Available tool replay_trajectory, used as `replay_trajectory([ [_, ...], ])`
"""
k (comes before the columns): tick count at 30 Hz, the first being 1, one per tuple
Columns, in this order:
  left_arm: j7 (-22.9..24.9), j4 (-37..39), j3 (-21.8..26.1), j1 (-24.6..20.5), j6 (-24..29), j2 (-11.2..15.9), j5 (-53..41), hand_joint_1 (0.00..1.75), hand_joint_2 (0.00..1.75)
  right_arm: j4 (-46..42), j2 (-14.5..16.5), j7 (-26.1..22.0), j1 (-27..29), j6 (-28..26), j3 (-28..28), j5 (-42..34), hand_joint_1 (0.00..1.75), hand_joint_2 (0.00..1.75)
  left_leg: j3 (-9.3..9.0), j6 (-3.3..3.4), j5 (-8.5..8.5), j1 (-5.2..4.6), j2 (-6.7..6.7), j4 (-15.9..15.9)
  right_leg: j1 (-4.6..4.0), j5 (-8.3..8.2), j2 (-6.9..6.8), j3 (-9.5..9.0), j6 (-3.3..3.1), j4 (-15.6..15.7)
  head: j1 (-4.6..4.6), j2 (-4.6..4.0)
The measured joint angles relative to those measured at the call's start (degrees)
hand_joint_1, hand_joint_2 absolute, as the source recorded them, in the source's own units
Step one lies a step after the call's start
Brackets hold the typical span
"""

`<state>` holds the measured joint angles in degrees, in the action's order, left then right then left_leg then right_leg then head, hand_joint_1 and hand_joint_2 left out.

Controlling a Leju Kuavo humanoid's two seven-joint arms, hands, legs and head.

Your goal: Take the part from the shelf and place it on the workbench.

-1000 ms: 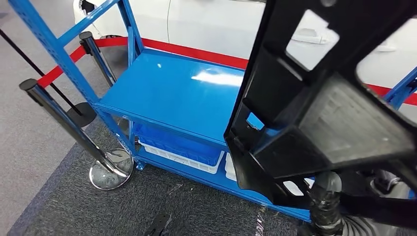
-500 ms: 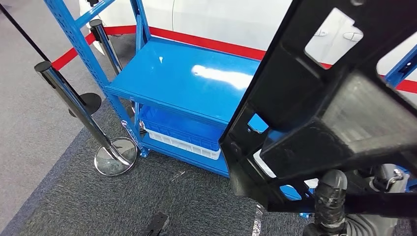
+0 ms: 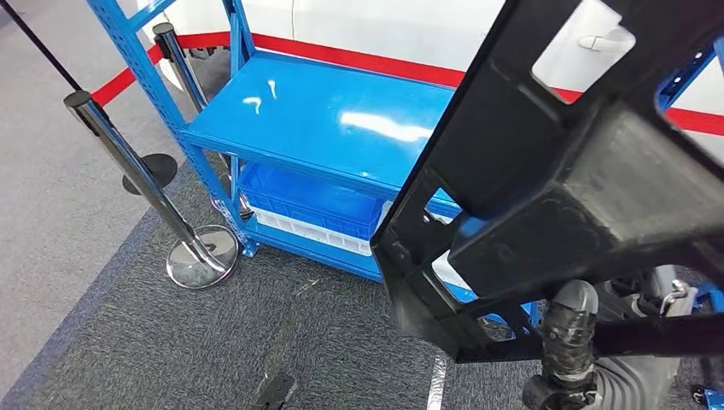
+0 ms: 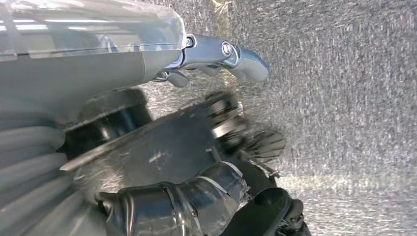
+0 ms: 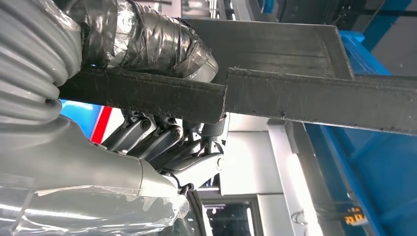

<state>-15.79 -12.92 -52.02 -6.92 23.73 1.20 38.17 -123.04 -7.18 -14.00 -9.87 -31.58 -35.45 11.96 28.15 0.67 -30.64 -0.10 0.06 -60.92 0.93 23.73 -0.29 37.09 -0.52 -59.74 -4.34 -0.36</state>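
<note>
Head view camera shifted, right hand [image 5: 162,142] still gripping black part [image 3: 555,188], left hand [image 4: 216,54] unclear

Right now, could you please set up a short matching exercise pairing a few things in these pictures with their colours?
Things:
1. part held in the right hand
2. shelf
3. barrier post
4. carpet

Colours:
a. shiny silver metal with a black cap
b. dark grey
c. black
d. bright blue

Pairs: 1-c, 2-d, 3-a, 4-b
</note>
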Motion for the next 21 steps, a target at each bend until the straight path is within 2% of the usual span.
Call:
replay_trajectory([
  [1,0.2,-0.01,0.0,-0.4,0.12,0.02,-0.21,0.0,1.75,0.11,0.04,-0.05,-0.27,-0.22,0.0,-0.93,1.75,1.75,-1.41,0.26,-0.53,-0.23,-0.06,2.66,0.05,-0.55,-0.07,0.17,0.32,0.12,-0.01,0.0],
  [2,0.29,-0.01,0.0,-0.77,0.31,0.0,-0.35,0.0,1.75,0.24,0.07,-0.14,-0.49,-0.43,0.0,-2.04,1.75,1.75,-1.88,0.44,-0.72,-0.44,-0.1,4.11,0.07,-1.19,-0.15,0.28,0.71,0.37,-0.02,-0.01],
  [4,0.25,-0.03,0.0,-1.2,0.73,-0.11,-0.42,0.0,1.75,0.51,0.08,-0.34,-0.69,-0.58,0.0,-4.31,1.75,1.75,-1.26,0.93,0.46,-0.29,0.03,4.95,0.11,-1.69,-0.13,0.57,1.41,0.76,0.05,0.01],
  [5,0.24,-0.04,0.0,-1.34,0.97,-0.16,-0.42,0.0,1.75,0.67,0.08,-0.51,-0.79,-0.52,0.0,-5.33,1.75,1.75,-0.83,1.33,1.26,-0.15,0.17,5.27,0.1,-0.56,-0.04,0.95,1.66,0.14,0.14,0.0],
  [6,0.24,-0.04,0.0,-1.48,1.17,-0.19,-0.44,0.0,1.75,0.87,0.08,-0.71,-0.93,-0.43,0.0,-6.05,1.75,1.75,-0.23,1.73,2.07,0.02,0.34,5.48,0.12,1.64,0.04,1.6,1.83,-1.55,0.25,0.0],
  [8,0.27,-0.05,0.0,-1.72,1.42,-0.19,-0.54,0.0,1.75,1.31,0.07,-1.0,-1.26,-0.27,0.0,-6.76,1.75,1.75,1.52,2.25,3.32,-0.01,0.51,5.18,0.24,7.37,0.13,3.21,2.01,-7.83,0.47,0.0],
  [9,0.27,-0.06,0.0,-1.78,1.45,-0.21,-0.57,0.0,1.75,1.52,0.06,-1.0,-1.37,-0.26,0.0,-6.81,1.75,1.75,2.59,2.29,3.9,-0.03,0.56,4.83,0.25,9.17,0.13,3.87,2.12,-11.62,0.55,0.0],
  [10,0.29,-0.06,0.0,-1.79,1.48,-0.22,-0.61,0.0,1.75,1.68,0.05,-0.84,-1.43,-0.26,0.0,-6.77,1.75,1.75,3.73,2.23,4.44,-0.04,0.59,4.41,0.23,9.52,0.13,4.01,2.22,-14.48,0.61,0.0],
  [11,0.33,-0.07,0.0,-1.77,1.53,-0.23,-0.64,0.0,1.75,1.8,0.05,-0.6,-1.5,-0.26,0.0,-6.71,1.75,1.75,4.92,2.14,4.94,-0.05,0.63,3.91,0.23,8.76,0.13,3.6,2.29,-16.13,0.62,0.0],
  [12,0.41,-0.07,0.0,-1.76,1.65,-0.25,-0.76,0.0,1.75,1.89,0.05,-0.29,-1.61,-0.25,0.0,-6.66,1.75,1.75,6.1,2.02,5.36,-0.02,0.65,3.31,0.26,6.98,0.13,2.22,2.32,-15.59,0.62,-0.01],
  [13,0.49,-0.07,0.0,-1.78,1.78,-0.27,-0.92,0.0,1.75,1.99,0.05,-0.02,-1.76,-0.14,0.0,-6.65,1.75,1.75,7.25,1.82,5.74,0.01,0.62,2.61,0.31,5.49,0.16,-0.25,2.3,-12.86,0.62,-0.01],
  [14,0.56,-0.07,0.0,-1.79,1.92,-0.28,-1.13,0.0,1.75,2.09,0.05,0.15,-1.96,0.0,0.0,-6.66,1.75,1.75,8.26,1.57,6.06,0.0,0.53,1.96,0.33,5.22,0.34,-2.94,2.23,-9.25,0.62,-0.01],
  [15,0.66,-0.06,0.0,-1.83,2.1,-0.3,-1.4,0.0,1.75,2.18,0.05,0.22,-2.1,0.21,0.0,-6.69,1.75,1.75,9.09,1.25,6.43,-0.04,0.4,1.36,0.24,5.71,0.64,-5.61,2.05,-5.38,0.54,0.0],
  [16,0.75,-0.06,0.0,-1.89,2.28,-0.31,-1.67,0.0,1.75,2.25,0.06,0.21,-2.2,0.44,0.0,-6.71,1.75,1.75,9.59,0.88,6.84,-0.1,0.2,1.02,0.13,6.6,0.91,-7.31,1.86,-2.38,0.54,0.0],
  [17,0.94,-0.07,0.0,-1.98,2.49,-0.31,-1.94,0.0,1.75,2.3,0.07,0.17,-2.27,0.59,0.0,-6.72,1.75,1.75,9.83,0.55,7.24,-0.18,-0.02,1.02,0.01,7.41,1.09,-7.9,1.61,-0.85,0.55,0.0],
  [19,1.72,-0.08,0.0,-2.11,3.21,-0.28,-2.61,0.0,1.75,2.46,0.08,0.11,-2.36,0.74,0.0,-6.69,1.75,1.75,10.2,-0.06,8.21,-0.17,-0.52,1.36,0.03,7.05,0.74,-7.5,0.89,0.06,0.71,0.01],
  [20,2.29,-0.09,-0.01,-2.07,3.66,-0.27,-2.86,0.0,1.75,2.56,0.08,0.14,-2.41,0.75,0.0,-6.66,1.75,1.75,10.5,-0.36,8.08,-0.09,-0.67,1.28,0.17,6.68,0.38,-7.12,0.44,0.18,0.74,0.01],
  [21,2.9,-0.09,-0.01,-1.98,4.11,-0.25,-3.09,0.0,1.75,2.64,0.09,0.21,-2.43,0.75,0.0,-6.62,1.75,1.75,11.02,-0.7,7.0,0.03,-0.74,0.51,0.31,6.15,0.03,-6.74,0.06,0.29,0.65,0.0],
])
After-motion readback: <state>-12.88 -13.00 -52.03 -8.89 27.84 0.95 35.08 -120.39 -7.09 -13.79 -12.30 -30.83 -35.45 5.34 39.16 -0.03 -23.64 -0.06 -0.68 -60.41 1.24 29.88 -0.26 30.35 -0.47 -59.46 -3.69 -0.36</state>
